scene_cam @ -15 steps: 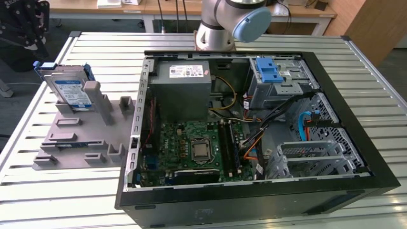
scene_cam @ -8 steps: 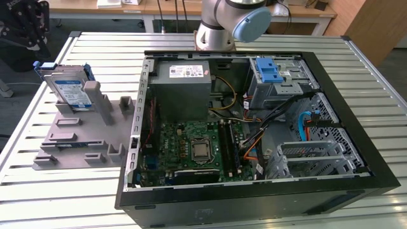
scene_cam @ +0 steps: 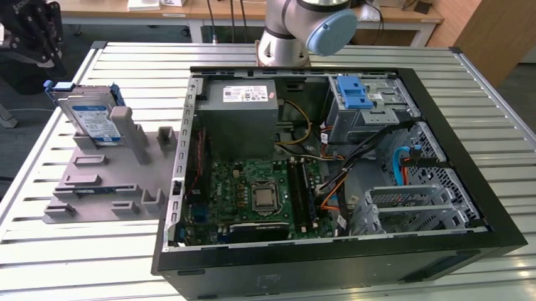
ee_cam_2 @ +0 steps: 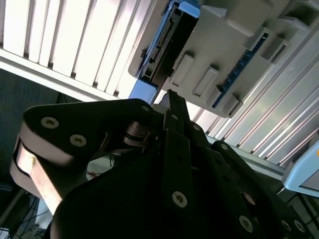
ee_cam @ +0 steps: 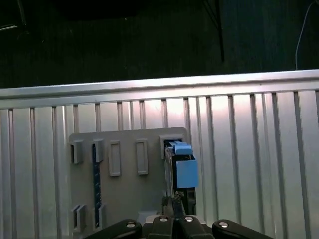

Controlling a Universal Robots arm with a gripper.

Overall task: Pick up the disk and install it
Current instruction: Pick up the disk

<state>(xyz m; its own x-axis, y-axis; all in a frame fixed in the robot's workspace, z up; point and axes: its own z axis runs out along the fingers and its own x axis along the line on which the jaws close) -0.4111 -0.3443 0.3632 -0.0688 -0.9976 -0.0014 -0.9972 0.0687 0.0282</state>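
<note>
The disk (scene_cam: 90, 119) is held upright in an end slot of the grey fixture plate (scene_cam: 100, 188). The plate lies on the slatted table (scene_cam: 67, 263) beside the open computer case (scene_cam: 335, 257). In the first wrist view the gripper (ee_cam: 174, 201) is seen off the plate's edge nearest the disk, apart from it. Its jaws are pressed together and empty. If an approach is made with the jaws closed, the disk's blue rail is likely to be struck and the disk tipped in its slot.

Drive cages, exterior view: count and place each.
2. One cage with a blue latch at the far end of the case, the exterior view's right; one bare cage nearer, same side. More may be hidden.
</note>
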